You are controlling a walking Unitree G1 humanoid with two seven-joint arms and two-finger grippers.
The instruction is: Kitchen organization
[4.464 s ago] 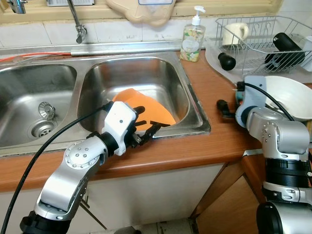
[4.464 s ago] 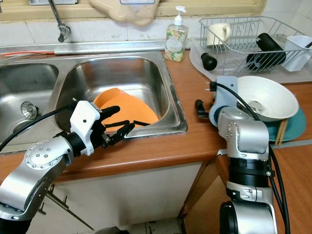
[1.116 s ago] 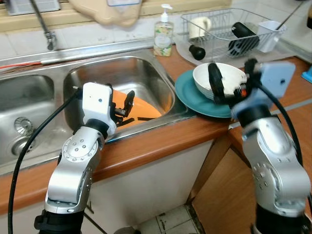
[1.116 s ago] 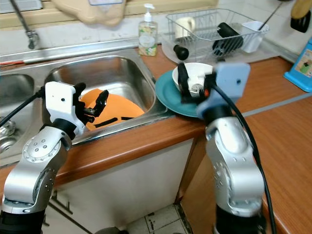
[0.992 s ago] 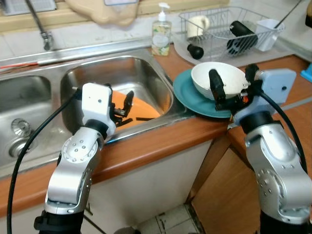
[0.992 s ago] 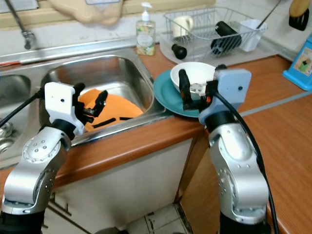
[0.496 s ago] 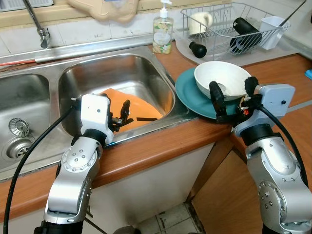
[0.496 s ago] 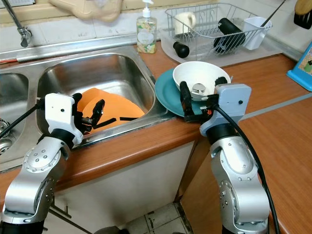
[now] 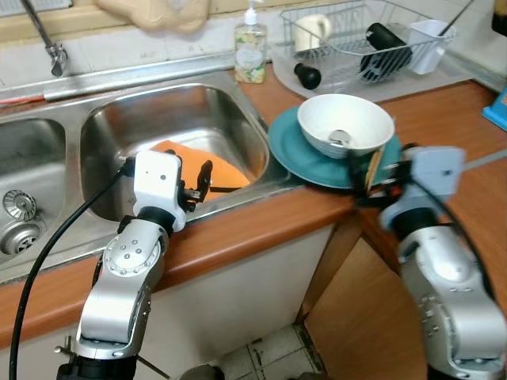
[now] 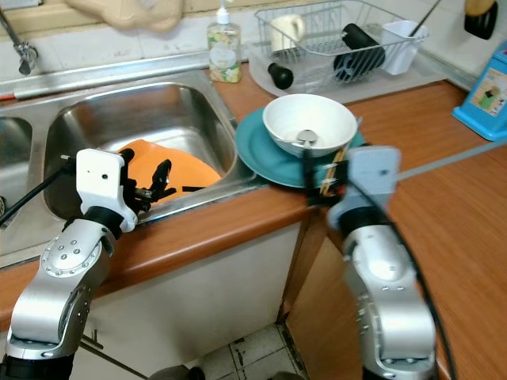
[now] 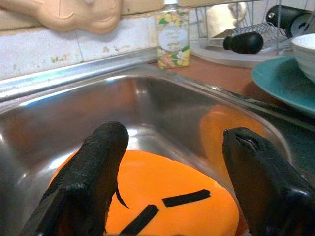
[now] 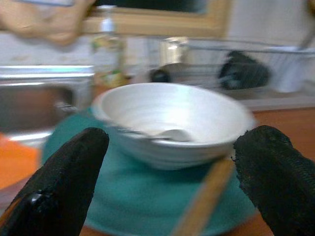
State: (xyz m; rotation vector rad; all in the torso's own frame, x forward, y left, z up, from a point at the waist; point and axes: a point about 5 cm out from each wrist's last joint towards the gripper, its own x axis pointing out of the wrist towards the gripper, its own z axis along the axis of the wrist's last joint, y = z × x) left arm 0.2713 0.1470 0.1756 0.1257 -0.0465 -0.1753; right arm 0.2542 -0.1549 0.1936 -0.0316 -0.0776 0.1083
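- White bowl (image 9: 345, 124) sits on a teal plate (image 9: 295, 147) on the wooden counter (image 9: 261, 224), just right of the sink; a spoon (image 10: 305, 138) lies inside the bowl.
- Wooden chopsticks (image 9: 374, 165) lean across the plate's near right edge.
- Right gripper (image 12: 172, 189) hovers level with the plate's near edge and points at the bowl, its two black fingers (image 12: 61, 184) spread wide to either side and touching nothing; the silver forearm bends up from below the counter front.
- Orange plate (image 11: 167, 194) marked with short black strips lies tilted in the right basin of the steel sink (image 9: 150, 107).
- Left gripper (image 11: 172, 184) hangs over the basin's near rim, aimed roughly level over the orange plate, fingers parted and holding nothing; its elbow is bent in front of the cabinet.
- Soap bottle (image 9: 249, 49) stands at the back of the counter beside the sink, near a wire dish rack (image 9: 360, 36) that holds a mug (image 9: 314, 29) and dark items.
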